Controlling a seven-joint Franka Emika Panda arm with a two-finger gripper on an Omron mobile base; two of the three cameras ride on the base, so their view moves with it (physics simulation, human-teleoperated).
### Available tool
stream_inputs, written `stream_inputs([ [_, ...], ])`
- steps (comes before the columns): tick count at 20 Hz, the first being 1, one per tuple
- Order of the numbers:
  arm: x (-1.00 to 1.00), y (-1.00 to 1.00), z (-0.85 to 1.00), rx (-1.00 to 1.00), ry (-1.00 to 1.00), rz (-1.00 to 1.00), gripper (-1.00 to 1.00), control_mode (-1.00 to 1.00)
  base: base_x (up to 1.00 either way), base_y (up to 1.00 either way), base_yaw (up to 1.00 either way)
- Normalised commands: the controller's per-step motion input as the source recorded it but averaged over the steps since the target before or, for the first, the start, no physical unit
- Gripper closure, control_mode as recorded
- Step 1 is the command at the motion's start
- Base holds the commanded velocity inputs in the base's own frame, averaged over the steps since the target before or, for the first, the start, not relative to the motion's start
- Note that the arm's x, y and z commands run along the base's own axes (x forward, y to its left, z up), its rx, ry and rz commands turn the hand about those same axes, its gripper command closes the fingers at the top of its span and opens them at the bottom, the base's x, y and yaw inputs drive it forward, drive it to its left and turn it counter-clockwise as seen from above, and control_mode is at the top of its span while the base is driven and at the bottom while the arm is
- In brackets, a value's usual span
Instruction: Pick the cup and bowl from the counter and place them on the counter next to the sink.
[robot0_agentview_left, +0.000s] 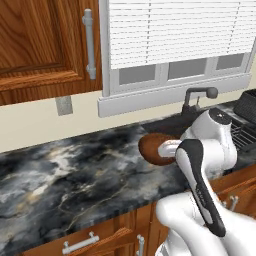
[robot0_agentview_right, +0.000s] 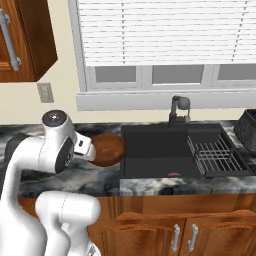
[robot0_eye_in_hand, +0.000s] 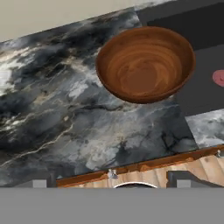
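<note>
The bowl (robot0_eye_in_hand: 145, 64) is seen standing upright on the desk (robot0_eye_in_hand: 65, 113), just beside the left edge of the sink (robot0_agentview_right: 170, 150). It is a round reddish-brown bowl with a wood-like pattern inside, and nothing is seen in it. In the left base view the bowl (robot0_agentview_left: 154, 148) is partly covered by the white arm, and in the right base view the bowl (robot0_agentview_right: 106, 149) is found between the arm's wrist and the sink.

The end effector (robot0_eye_in_hand: 113, 181) is held well open above the front edge of the desk, and nothing is gripped by it. Its two dark fingertips (robot0_eye_in_hand: 186, 178) are seen low in the hand view, apart from the bowl, which lies further ahead of them.

Inside the sink a metal wire rack (robot0_agentview_right: 215, 155) is placed on the right side, and a dark curved faucet (robot0_agentview_right: 179, 110) is mounted behind the basin. A small red spot (robot0_eye_in_hand: 218, 78) is seen on the sink floor. Under the desk, brown wooden cabinets (robot0_agentview_right: 185, 225) with metal handles are seen. A window with white blinds (robot0_agentview_right: 165, 32) is placed above the sink.
</note>
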Motion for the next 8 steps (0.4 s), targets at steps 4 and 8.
stream_inputs([
  [4, -1.00, -0.48, 0.37, 0.25, -0.04, -0.19, -1.00, -1.00, 0.00, 0.00, 0.00],
  [8, -1.00, -0.41, 0.34, 0.21, 0.00, -0.16, -1.00, -1.00, 0.00, 0.00, 0.00],
])
